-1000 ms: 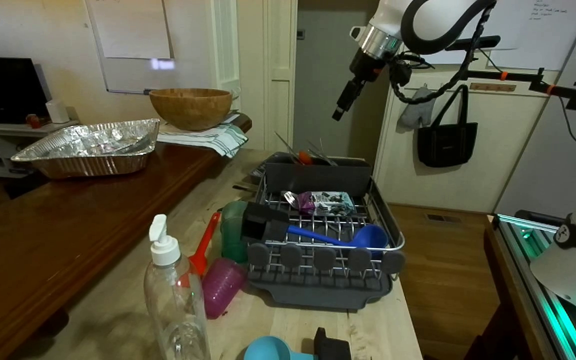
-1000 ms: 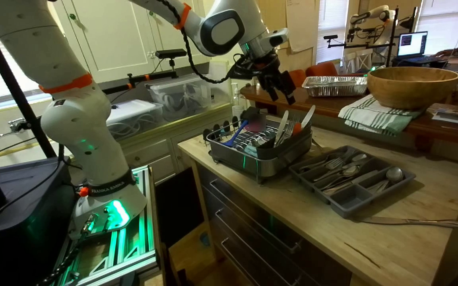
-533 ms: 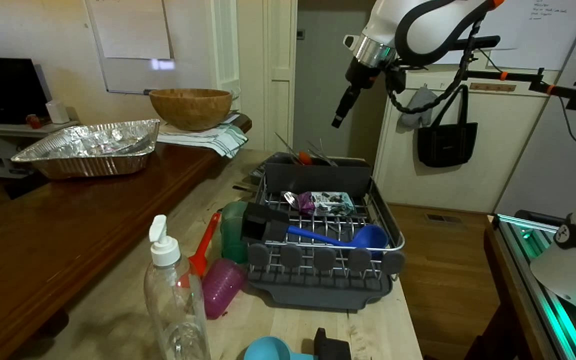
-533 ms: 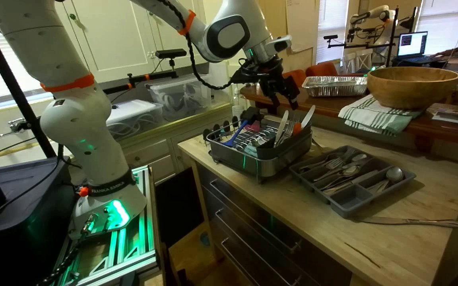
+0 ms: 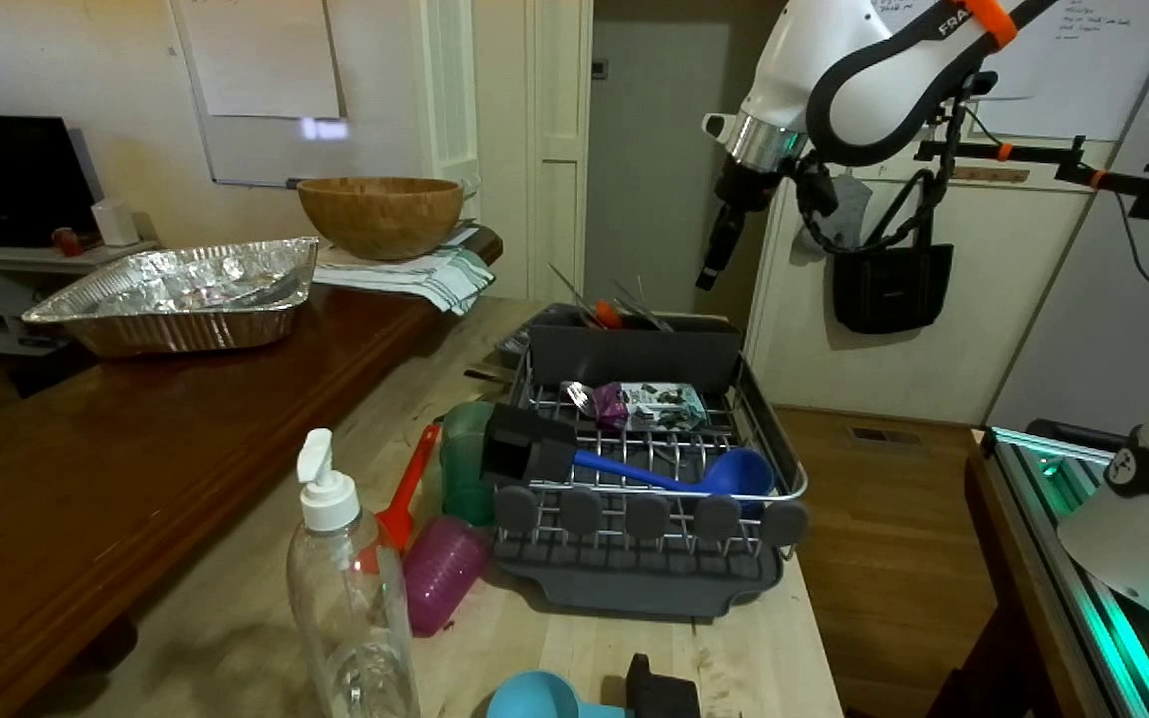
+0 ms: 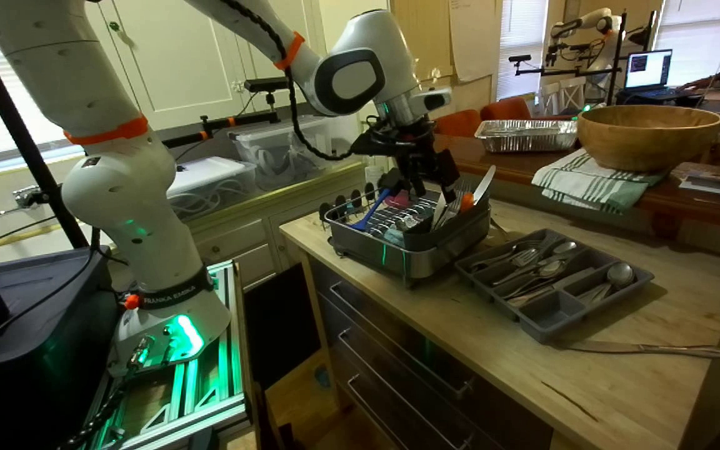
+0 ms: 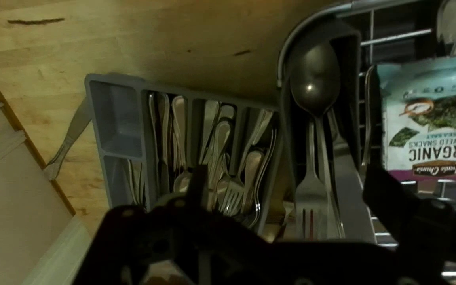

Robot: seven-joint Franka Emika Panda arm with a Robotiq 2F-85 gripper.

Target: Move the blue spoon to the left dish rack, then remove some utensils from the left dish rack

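The wooden counter [image 6: 610, 381] is crowded, and anything let go too soon could clatter down on it. From where I stand, the white robot arm [image 5: 869, 110] hangs in from high on the right, wrist bent down, tips leaning a little left. The dark dish rack [image 5: 639, 586] below might slide if the arm yanks at something stuck. The cutlery cup [image 5: 634, 351] at its far end may tip if it gets bumped. The gripper [image 7: 285, 180] seems to be right over that cup, fingers spread wide, pinching nothing. The blue spoon [image 5: 724, 474] lies across the rack's near end, so that first job looks done. A finger coming down could catch the snack packet [image 7: 434, 118]. The big spoon [image 7: 316, 79], fork [image 7: 311, 194] and knife [image 7: 351, 190] in the cup lie close, so two might come up together.
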